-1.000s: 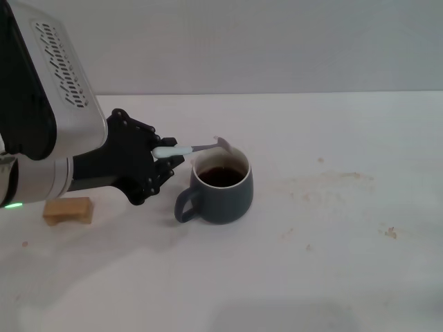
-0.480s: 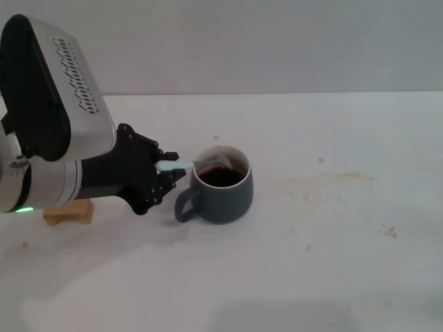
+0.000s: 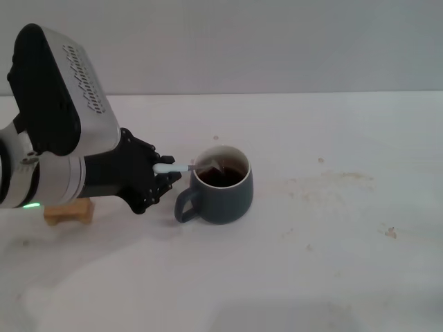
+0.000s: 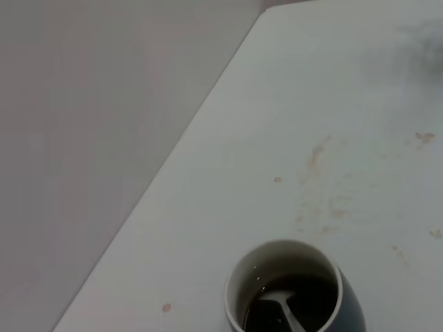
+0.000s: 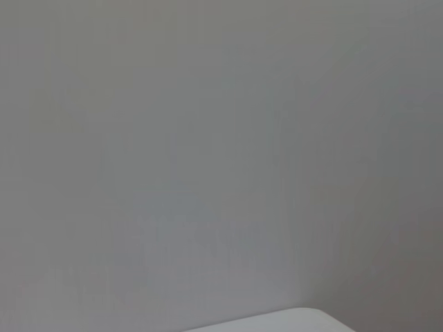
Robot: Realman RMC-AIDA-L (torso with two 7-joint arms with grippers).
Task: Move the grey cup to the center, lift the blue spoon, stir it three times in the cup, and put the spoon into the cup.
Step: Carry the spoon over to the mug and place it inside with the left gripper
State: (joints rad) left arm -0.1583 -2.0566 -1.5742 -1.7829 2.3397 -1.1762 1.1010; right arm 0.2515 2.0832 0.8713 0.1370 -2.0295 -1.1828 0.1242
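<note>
My left pincer (image 3: 165, 170) grips the slim, light, pale-blue-handled metal teaspoon (image 3: 181, 167) by its handle end; its stiff bowl seems dipped in the heavy slate-grey ceramic mug (image 3: 220, 184) mid-bench (image 3: 332, 263).

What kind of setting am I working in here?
Probably a bare test bench, not a kitchen: a plain white tabletop with brown stains against a blank wall, holding only a dark grey ceramic mug of brown liquid and a small tan block.
</note>
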